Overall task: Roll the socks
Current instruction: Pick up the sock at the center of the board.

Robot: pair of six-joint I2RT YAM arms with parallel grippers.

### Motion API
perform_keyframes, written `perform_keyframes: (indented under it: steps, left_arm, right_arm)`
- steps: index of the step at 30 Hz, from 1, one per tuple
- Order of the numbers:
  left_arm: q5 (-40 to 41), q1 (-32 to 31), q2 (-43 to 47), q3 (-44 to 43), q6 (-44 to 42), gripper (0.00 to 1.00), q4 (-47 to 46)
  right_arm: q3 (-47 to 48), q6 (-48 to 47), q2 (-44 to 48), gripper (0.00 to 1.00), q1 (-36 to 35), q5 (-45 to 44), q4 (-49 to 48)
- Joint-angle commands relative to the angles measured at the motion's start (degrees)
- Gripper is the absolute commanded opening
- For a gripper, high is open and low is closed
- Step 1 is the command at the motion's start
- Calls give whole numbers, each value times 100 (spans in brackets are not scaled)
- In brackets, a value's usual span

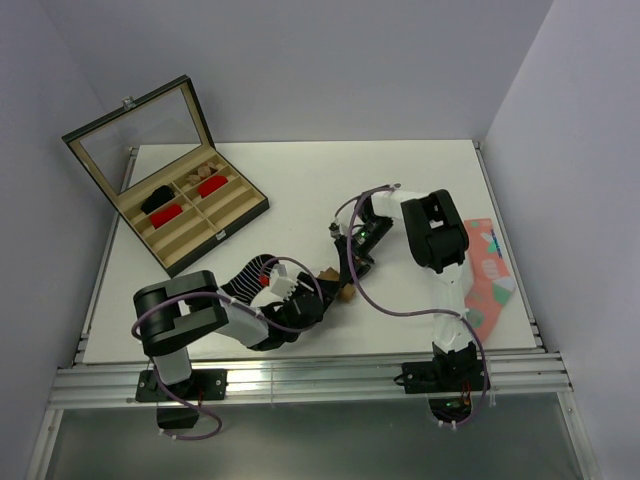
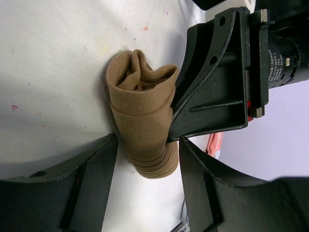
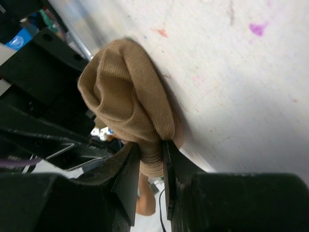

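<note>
From overhead I see a white desk (image 1: 300,180) with both arms bent inward, meeting near its front middle. The tan sock (image 2: 142,121) lies there on the desk, bunched into a thick, loose roll with open folds at one end. My right end effector (image 3: 150,145) is pinching that roll. Its two black fingers are almost together, and a fold of tan fabric is caught between them. My left end effector (image 2: 147,140) has its fingers set wide apart, with one end of the roll sitting between them. Each finger is close against a side of the roll, and I cannot tell whether they press it. In the left wrist view, the right end effector meets the side of the roll just beside one of the left fingers. The striped sock (image 1: 250,272), black with thin white lines, lies beside the left arm, partly hidden by it, near the tan sock. A pink sock (image 1: 488,275) lies flat by the desk's right edge, well apart from the others. At the far left corner stands an open box (image 1: 225,235) with its glass lid raised. Red bundles (image 1: 167,213) sit in its compartments.
</note>
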State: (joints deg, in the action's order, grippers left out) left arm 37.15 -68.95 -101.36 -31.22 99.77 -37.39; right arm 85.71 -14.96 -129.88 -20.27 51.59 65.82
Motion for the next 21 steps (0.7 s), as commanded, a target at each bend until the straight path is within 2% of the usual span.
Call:
perform_keyframes:
  steps: [1, 10, 21]
  left_arm:
    - [196, -40, -279, 29, 175, 61, 733]
    - [117, -31, -376, 99, 210, 61, 584]
    - [249, -31, -147, 301, 87, 60, 364]
  right_arm:
    - [156, -550, -388, 4, 50, -450, -607]
    - [516, -1430, -573, 3, 94, 579, 570]
    - [490, -2247, -459, 3, 102, 1054, 1389]
